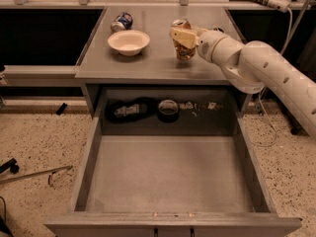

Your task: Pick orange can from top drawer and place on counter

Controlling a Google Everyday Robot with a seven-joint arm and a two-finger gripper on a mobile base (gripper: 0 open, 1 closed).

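The orange can (183, 49) is held upright over the counter (158, 63), right of centre. My gripper (181, 36) reaches in from the right and its fingers (180, 36) are closed around the can's upper half. The can's base sits at or just above the counter surface; I cannot tell whether it touches. The top drawer (168, 174) is pulled wide open below the counter, and its grey floor is bare.
A white bowl (128, 42) sits on the counter's left half, with a blue-and-white can (121, 21) lying behind it. Inside the cabinet behind the drawer lie a dark bag (128, 110), a black tape roll (168, 110) and small scraps. My white arm (261, 70) spans the right side.
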